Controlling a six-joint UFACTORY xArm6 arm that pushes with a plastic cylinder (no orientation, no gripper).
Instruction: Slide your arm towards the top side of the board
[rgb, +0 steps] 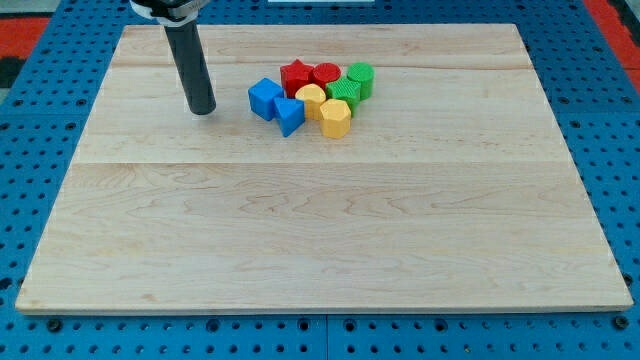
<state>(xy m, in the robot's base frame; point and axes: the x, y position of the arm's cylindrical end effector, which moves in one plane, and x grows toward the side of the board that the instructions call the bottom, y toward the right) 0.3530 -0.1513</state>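
My arm ends in a straight dark rod (190, 65) that comes down from the view's top left, its mount cut off by the frame edge. The rod is plain, cylindrical and black, pointing straight down, and my tip (202, 110) rests on the board in its upper left part. There is no gripper on this arm, so nothing is spread, pressed together or pinching; the rod touches no block.

The board (320, 230) is pale wood with visible grain and plank seams running across it. It lies on a blue bench (30, 70) dotted with rows of holes. A patch of red shows at the view's top left corner and another at the top right.

The blocks sit in one tight cluster in the board's upper middle, to the view's right of my tip and apart from it. Nearest the tip is a blue cube (265, 98), with a second blue block (290, 115), wedge-like, just beside it toward the view's bottom right. Behind them lie a red star (296, 76) and a red cylinder (326, 75). A yellow block (311, 98) with a rounded top sits in the middle, and a yellow hexagon (335, 118) lies below it. A green block (343, 93) and a green cylinder (361, 77) close the cluster on the view's right.
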